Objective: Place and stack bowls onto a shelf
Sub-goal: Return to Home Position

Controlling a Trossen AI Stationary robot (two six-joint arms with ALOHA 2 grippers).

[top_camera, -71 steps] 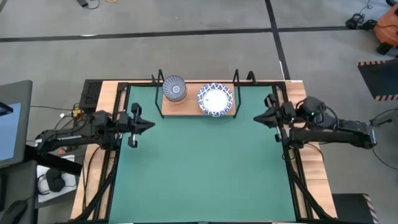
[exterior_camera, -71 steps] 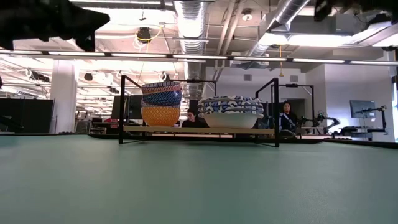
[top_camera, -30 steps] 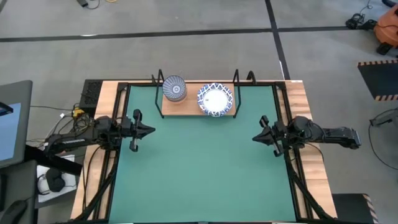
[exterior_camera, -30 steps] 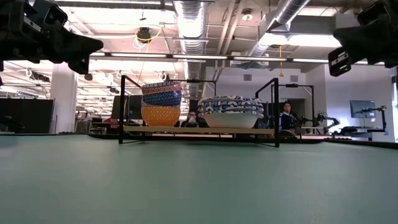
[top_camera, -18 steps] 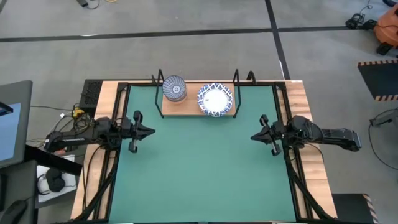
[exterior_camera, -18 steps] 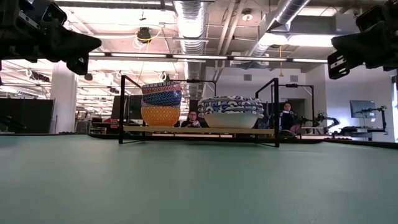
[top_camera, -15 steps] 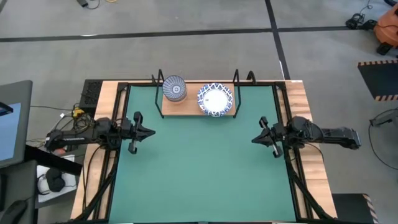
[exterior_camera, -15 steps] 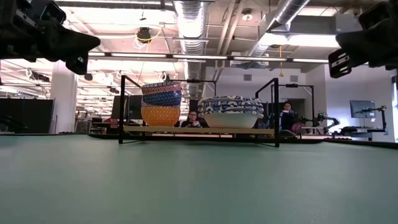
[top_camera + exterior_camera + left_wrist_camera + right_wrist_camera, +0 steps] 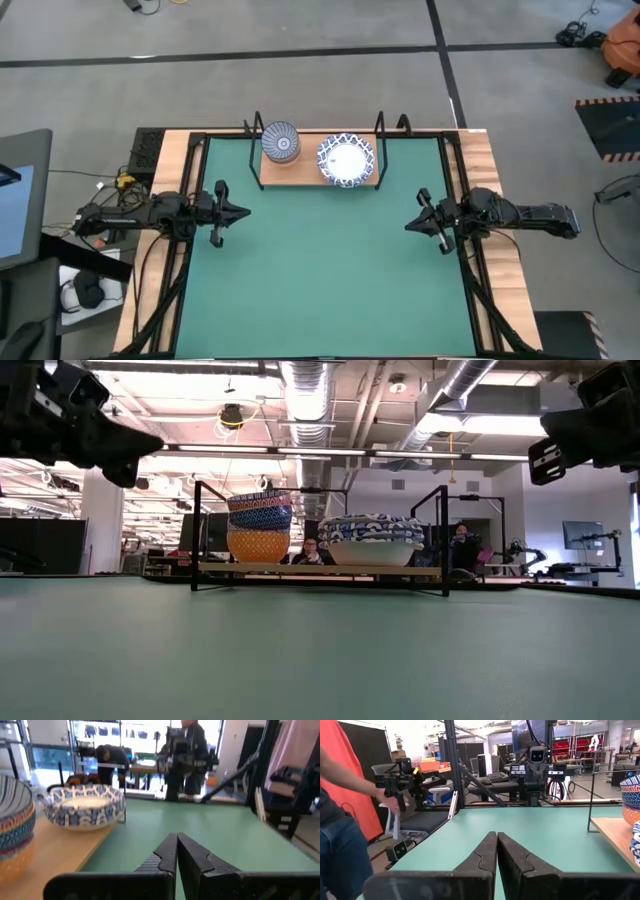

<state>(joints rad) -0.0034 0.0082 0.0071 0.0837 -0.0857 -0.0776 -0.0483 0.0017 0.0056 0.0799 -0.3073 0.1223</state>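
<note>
The shelf [image 9: 318,172], a light-wood board in a black frame, stands at the table's far edge. On it sit a stack of small patterned bowls [image 9: 280,142] [image 9: 259,528] [image 9: 12,835] and a stack of wide white bowls with blue lattice rims [image 9: 346,159] [image 9: 371,540] [image 9: 84,812]. My left gripper [image 9: 243,210] [image 9: 177,844] hovers shut over the mat's left edge. My right gripper [image 9: 408,224] [image 9: 497,843] hovers shut over the mat's right edge. Neither is near the bowls.
The green mat [image 9: 325,270] spreads across the table between the two arms. Black frame rails run along the table's left and right sides. A person [image 9: 340,835] stands beyond the table's left side, and others sit in the room behind the shelf.
Both arms have come down at the table's sides, fingers shut; in the low view the left gripper has tipped down slightly.
</note>
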